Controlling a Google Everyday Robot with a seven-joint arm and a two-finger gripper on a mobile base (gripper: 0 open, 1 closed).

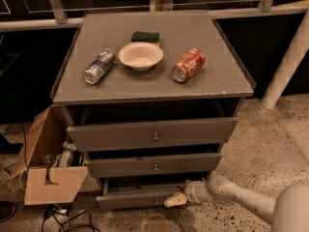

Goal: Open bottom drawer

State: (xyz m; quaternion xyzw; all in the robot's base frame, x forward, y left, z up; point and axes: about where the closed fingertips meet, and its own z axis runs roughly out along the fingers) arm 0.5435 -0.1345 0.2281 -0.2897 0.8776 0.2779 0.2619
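Observation:
The bottom drawer is the lowest and narrowest grey front of the cabinet, pulled out a little, with a small round knob at its centre. A dark gap shows above its front panel. My gripper reaches in from the lower right on a white arm and sits at the drawer's right front, just right of the knob. Its pale fingertips touch or nearly touch the panel.
Above are the mid-sized drawer and the tallest drawer, both slightly out. On the cabinet top lie a silver can, a white bowl, a green sponge and a red can. An open cardboard box stands at the left. A white pole rises at the right.

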